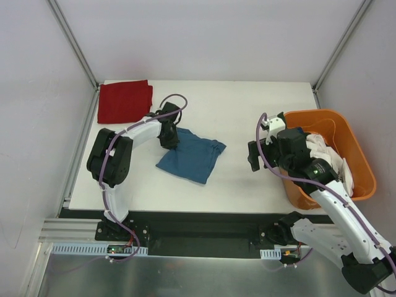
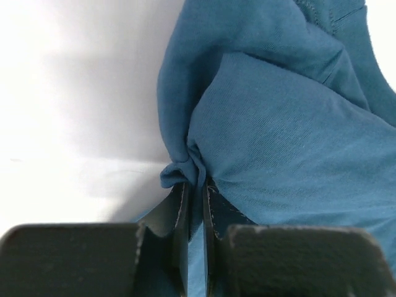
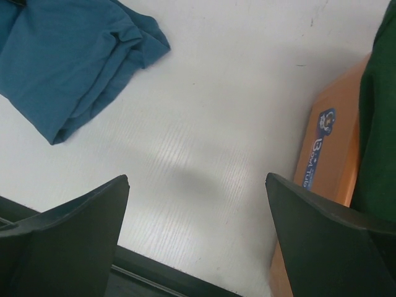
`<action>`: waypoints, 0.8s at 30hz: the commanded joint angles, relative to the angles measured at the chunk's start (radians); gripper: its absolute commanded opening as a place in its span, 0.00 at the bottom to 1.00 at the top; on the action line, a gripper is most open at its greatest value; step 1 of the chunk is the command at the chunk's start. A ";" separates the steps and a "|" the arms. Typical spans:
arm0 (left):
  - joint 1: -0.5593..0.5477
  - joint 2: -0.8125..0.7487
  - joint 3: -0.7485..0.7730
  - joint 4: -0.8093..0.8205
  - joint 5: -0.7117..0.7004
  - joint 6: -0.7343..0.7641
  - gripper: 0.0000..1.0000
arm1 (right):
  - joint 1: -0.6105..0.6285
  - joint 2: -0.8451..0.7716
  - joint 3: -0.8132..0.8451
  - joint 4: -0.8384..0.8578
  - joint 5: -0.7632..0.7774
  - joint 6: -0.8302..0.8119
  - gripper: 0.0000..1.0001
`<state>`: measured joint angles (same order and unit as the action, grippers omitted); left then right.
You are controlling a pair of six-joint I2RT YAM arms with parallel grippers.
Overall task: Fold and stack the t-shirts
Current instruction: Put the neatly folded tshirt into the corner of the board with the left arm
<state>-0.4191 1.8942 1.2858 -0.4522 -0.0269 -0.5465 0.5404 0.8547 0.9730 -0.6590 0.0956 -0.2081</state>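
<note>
A teal-blue t-shirt [image 1: 192, 158] lies rumpled in the middle of the table [image 1: 260, 105], one edge bunched tight. A deep red t-shirt [image 1: 124, 101] lies folded flat at the far left corner. White t-shirts [image 1: 328, 148] are heaped in the orange basket [image 1: 322, 113].

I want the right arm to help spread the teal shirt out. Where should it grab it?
Probably the rumpled far-right corner of the teal shirt, approached from the right and above. The cloth bunches into a ridge there, giving the open right gripper something to pinch, and it lies opposite the edge that the left gripper clamps.
</note>
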 commanded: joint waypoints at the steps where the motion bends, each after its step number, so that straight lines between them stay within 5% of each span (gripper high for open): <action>1: 0.005 -0.035 0.111 -0.078 -0.296 0.120 0.00 | 0.003 -0.040 -0.014 0.075 0.084 -0.034 0.96; 8: 0.066 0.006 0.315 -0.102 -0.498 0.282 0.00 | 0.001 -0.011 -0.051 0.113 0.130 -0.048 0.97; 24: 0.319 0.247 0.894 -0.105 -0.346 0.519 0.00 | -0.020 0.121 -0.042 0.159 0.190 -0.089 0.96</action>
<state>-0.1036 2.1166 2.0441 -0.5541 -0.4232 -0.1261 0.5316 0.9451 0.9230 -0.5480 0.2596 -0.2729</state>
